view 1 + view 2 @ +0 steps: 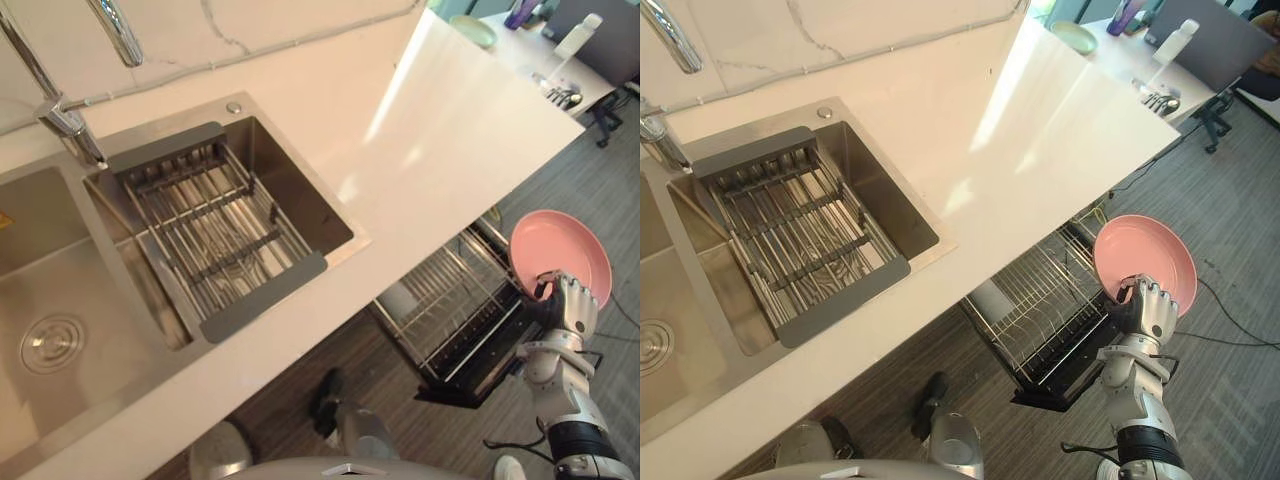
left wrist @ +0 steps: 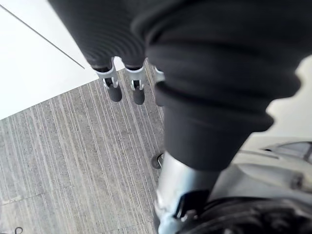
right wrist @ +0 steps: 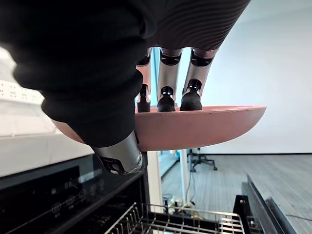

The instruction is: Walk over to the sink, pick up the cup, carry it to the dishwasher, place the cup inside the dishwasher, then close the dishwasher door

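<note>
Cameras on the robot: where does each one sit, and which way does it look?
Left eye view: on the head, looking down at the sink, counter and dishwasher rack; right hand grips a pink plate.
Right eye view: beside it, same scene.
Left wrist view: on the left wrist, facing the floor; left hand open.
Right wrist view: on the right wrist, looking along that hand to the plate.
Shared: plate and rack.

We see a glossy white stone counter point(image 1: 450, 130). Sunk into it at nine o'clock is a double stainless-steel sink point(image 1: 50, 270), a grey slotted metal drying rack point(image 1: 220, 230) spanning its right basin.
</note>
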